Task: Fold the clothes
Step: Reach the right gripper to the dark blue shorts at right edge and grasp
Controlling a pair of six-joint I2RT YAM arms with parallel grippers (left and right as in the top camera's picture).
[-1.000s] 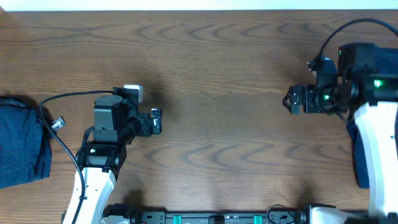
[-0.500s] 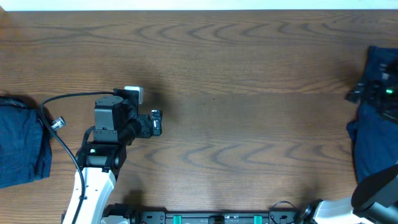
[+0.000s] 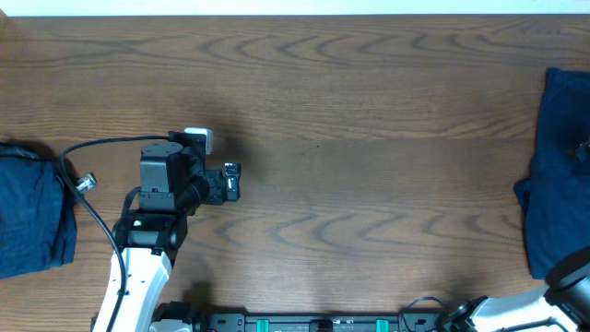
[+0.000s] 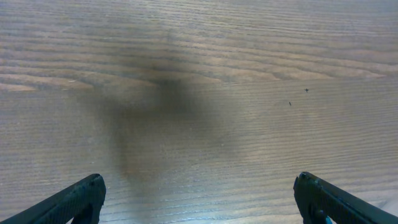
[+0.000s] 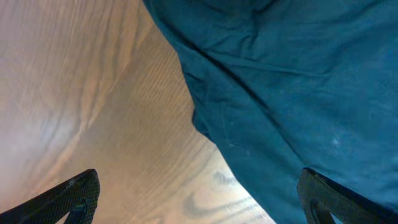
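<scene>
The left gripper (image 4: 198, 180) is being held with its fingers (image 4: 78, 199) spread wide, with nothing being gripped and only bare table (image 4: 205, 106) lying between them. The right gripper (image 5: 198, 177) is likewise being held wide apart and unclamped, with the dark blue garment (image 5: 298, 81) lying ahead of its fingers (image 5: 329, 199).

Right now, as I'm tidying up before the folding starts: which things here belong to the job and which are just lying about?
Job: left blue garment; right blue garment.
Lying about: cable plug beside the left garment, on the wooden table.
</scene>
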